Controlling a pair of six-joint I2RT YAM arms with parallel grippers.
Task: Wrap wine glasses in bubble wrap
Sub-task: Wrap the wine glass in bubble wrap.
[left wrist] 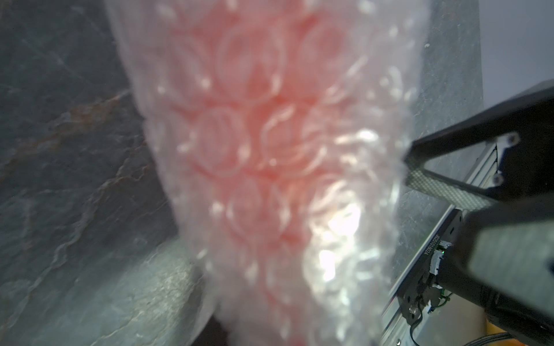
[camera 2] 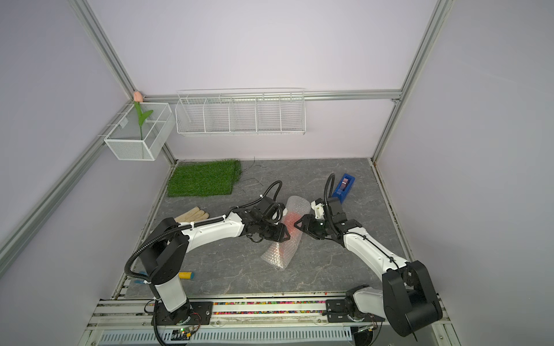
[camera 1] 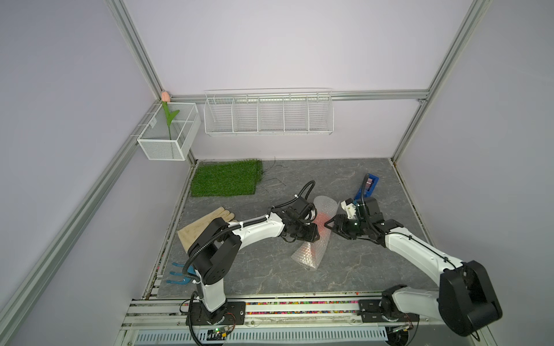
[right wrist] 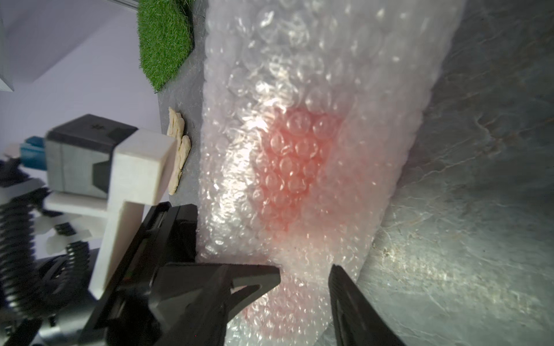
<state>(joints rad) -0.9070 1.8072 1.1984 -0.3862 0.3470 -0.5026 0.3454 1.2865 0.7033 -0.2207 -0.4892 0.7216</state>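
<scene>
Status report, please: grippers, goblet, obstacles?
Left gripper against bubble wrap, grip unclear. Right gripper astride it, grip unclear. Goblet rolled inside. Nothing in the way.

Only one marking shows: a small white serial code printed on a black base block (left wrist: 446, 230), too blurred to read reliably.

Left arm (camera 1: 257, 232) and right arm (camera 1: 413, 248) reach toward each other, right fingers (right wrist: 254, 274) spread apart.
</scene>
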